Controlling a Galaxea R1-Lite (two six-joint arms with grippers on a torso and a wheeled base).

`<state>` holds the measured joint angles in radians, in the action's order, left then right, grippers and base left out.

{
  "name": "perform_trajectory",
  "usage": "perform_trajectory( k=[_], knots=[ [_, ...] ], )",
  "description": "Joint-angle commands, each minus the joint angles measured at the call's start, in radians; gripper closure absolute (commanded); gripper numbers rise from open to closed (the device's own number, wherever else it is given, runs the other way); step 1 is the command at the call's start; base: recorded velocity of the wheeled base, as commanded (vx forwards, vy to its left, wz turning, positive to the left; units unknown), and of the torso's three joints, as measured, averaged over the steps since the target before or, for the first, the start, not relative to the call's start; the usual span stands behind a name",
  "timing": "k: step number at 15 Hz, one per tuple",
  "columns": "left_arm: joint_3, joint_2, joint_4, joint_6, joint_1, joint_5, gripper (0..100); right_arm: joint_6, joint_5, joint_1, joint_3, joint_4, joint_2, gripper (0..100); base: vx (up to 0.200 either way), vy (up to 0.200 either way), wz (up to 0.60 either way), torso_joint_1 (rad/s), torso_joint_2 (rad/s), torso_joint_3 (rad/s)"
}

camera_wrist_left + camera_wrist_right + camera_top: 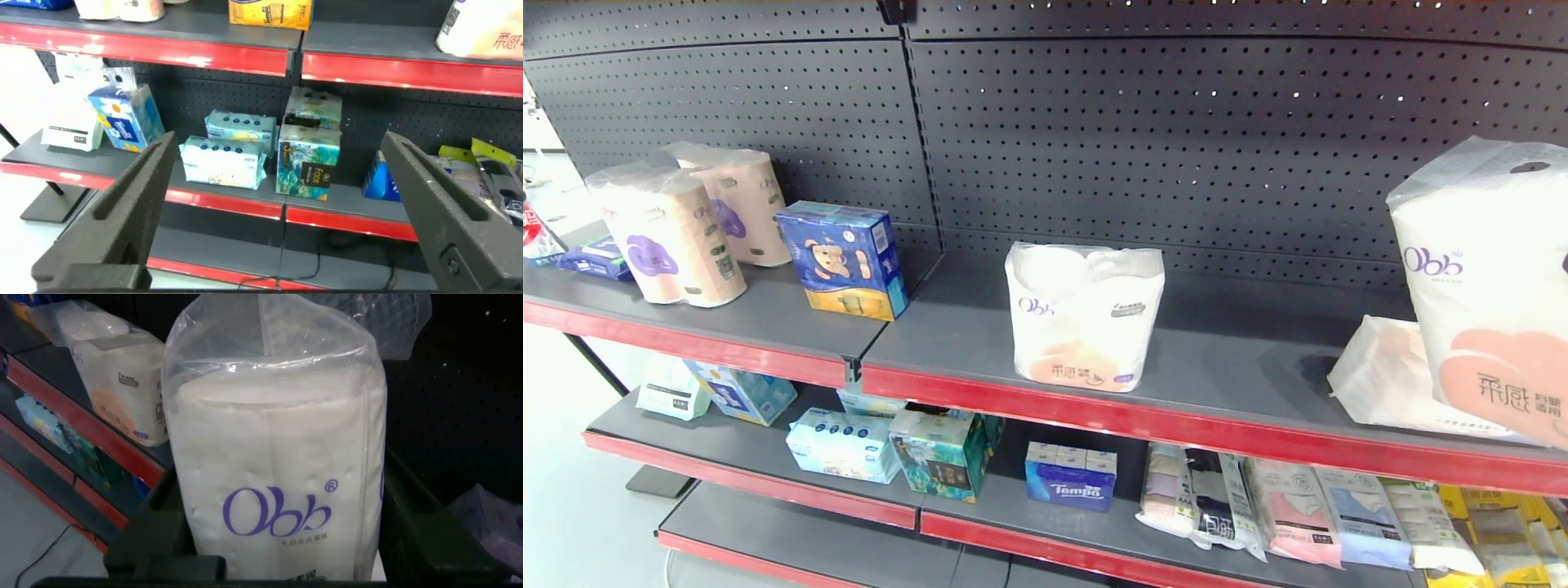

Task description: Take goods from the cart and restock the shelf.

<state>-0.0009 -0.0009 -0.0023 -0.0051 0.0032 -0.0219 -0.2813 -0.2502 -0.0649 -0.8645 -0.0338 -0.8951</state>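
Note:
A tall white toilet-roll pack [1486, 286] in clear wrap is held in the air at the right end of the upper shelf [1241, 359], partly over a flat white pack [1388, 376]. In the right wrist view this tall pack [278, 474] sits between the dark fingers [155, 531] of my right gripper [286, 539], which is shut on it. A second, similar white pack [1085, 314] stands mid-shelf and appears beyond the held one [114, 384]. My left gripper [278, 143] is open and holds nothing, facing the lower shelf's tissue boxes [225, 159].
Beige roll packs [674, 237] and a blue box [845, 257] stand on the upper shelf's left. The lower shelf holds tissue boxes [841, 445], a green box [309, 155], a blue pack [1072, 476] and flat packs [1307, 506]. Bare shelf lies between the two white packs.

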Motion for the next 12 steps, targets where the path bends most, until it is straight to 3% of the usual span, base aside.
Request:
perform_trajectory(
  k=[1,6,9,12],
  knots=[
    [0.001,0.001,0.001,0.001,0.000,-0.001,0,0.001,0.000,-0.003,-0.004,0.002,-0.007,100,0.000,0.000,0.00,0.000,0.00,0.000],
    [0.001,0.001,0.001,0.002,0.000,-0.001,0,0.036,-0.007,-0.006,-0.067,0.066,-0.091,100,0.000,0.000,0.00,0.000,0.00,0.000],
    [0.001,0.001,0.001,0.002,0.000,-0.001,0,0.079,-0.014,-0.089,-0.094,0.169,-0.203,100,0.000,0.000,0.00,0.000,0.00,0.000],
    [0.001,0.001,0.001,0.002,0.000,-0.001,0,0.123,-0.014,-0.105,-0.088,0.259,-0.300,100,0.000,0.000,0.00,0.000,0.00,0.000]
  ],
)
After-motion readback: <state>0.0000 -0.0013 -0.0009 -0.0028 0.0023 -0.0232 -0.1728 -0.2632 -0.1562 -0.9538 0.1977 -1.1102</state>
